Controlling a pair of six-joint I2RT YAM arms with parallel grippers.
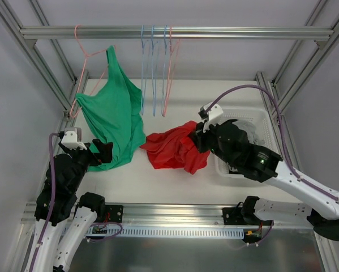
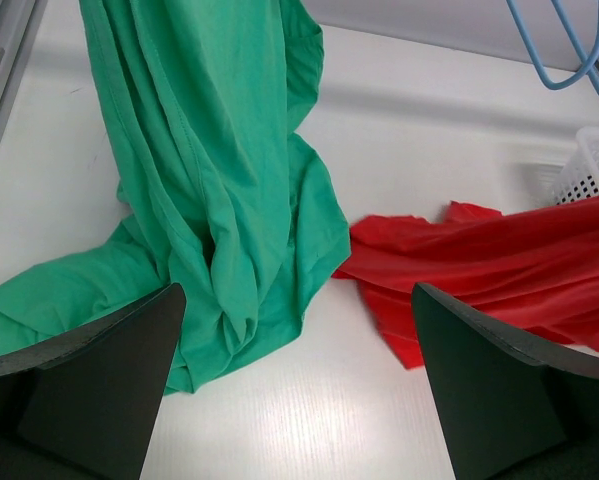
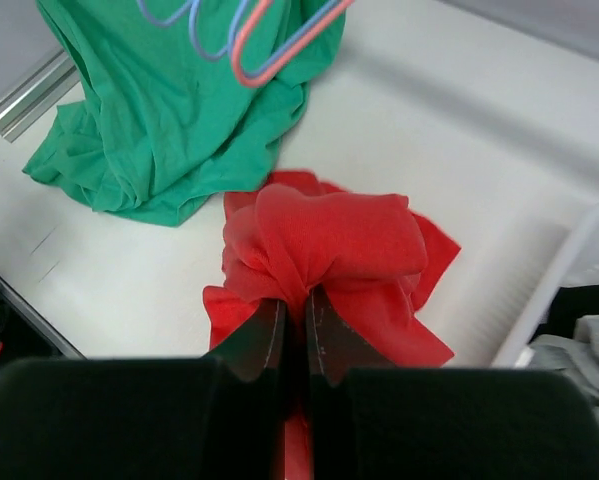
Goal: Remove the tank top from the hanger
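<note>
The green tank top (image 1: 115,122) hangs by one strap from a pink hanger (image 1: 81,73) on the rail at the left, and its lower part lies bunched on the table (image 2: 219,180) (image 3: 169,120). My left gripper (image 1: 104,152) (image 2: 299,300) stands open well above the table beside the tank top's hem, with bare table between its fingers. A red garment (image 1: 172,148) (image 2: 499,260) is being lifted from mid-table. My right gripper (image 1: 194,136) (image 3: 296,305) is shut on a pinched fold of the red garment (image 3: 329,235).
Several empty blue and pink hangers (image 1: 158,68) (image 3: 249,30) hang from the rail at the centre. A white basket (image 1: 265,122) (image 3: 569,270) with clothes in it stands at the right, under my right arm. Metal frame posts line both sides.
</note>
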